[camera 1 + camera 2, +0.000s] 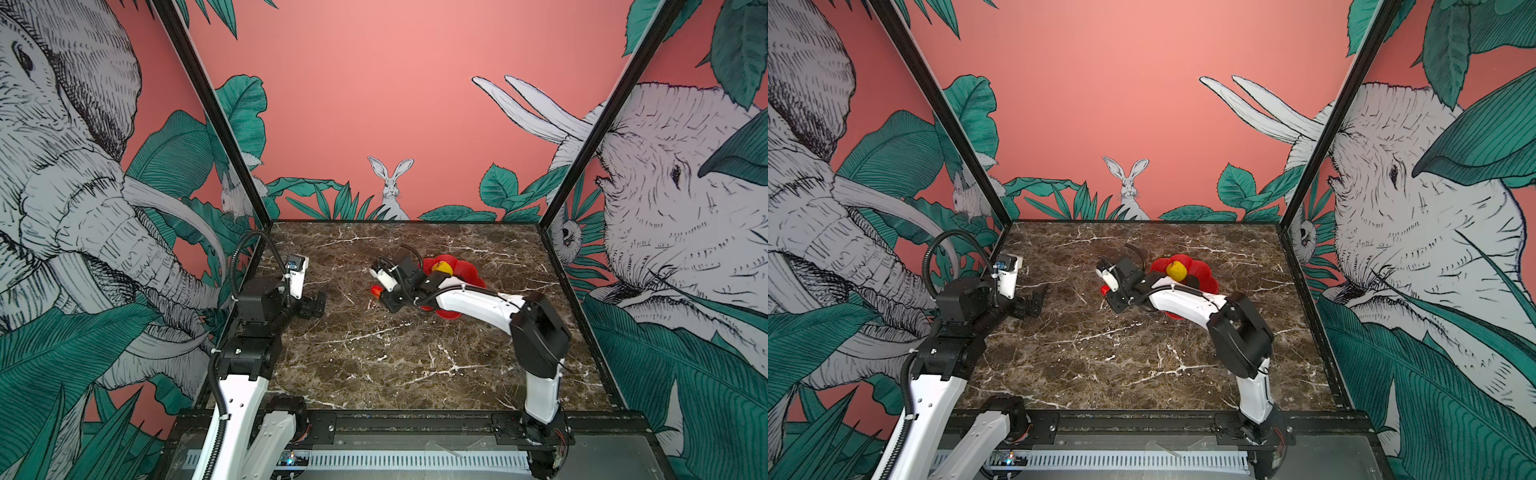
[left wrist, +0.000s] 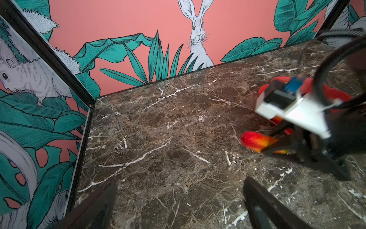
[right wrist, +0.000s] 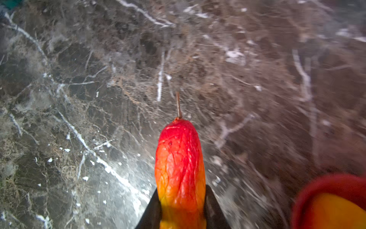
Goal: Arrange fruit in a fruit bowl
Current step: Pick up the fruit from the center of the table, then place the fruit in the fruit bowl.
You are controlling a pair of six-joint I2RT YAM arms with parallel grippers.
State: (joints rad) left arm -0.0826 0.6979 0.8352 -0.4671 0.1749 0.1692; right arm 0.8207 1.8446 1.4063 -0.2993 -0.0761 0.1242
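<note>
Right now the right gripper is clamping a red-orange oblong fruit between its dark fingers, which are pressing on both flanks of the fruit's yellower end while the red tip and thin brown stem are pointing away from the wrist. In a top view the same fruit is showing only as a red end poking out beyond the gripper, just beside the fruit bowl and over the marble surface; whether it is touching the surface I cannot tell. The red scalloped bowl is sitting toward the far right of the surface, partly covered by the right arm, and a round yellow fruit is lying inside it. Seen from the left wrist, the held fruit is hanging close above or on the marble next to the bowl's rim.

Meanwhile the left gripper is hovering near the left edge of the surface, well apart from the bowl, with its fingers standing wide apart and holding nothing.
</note>
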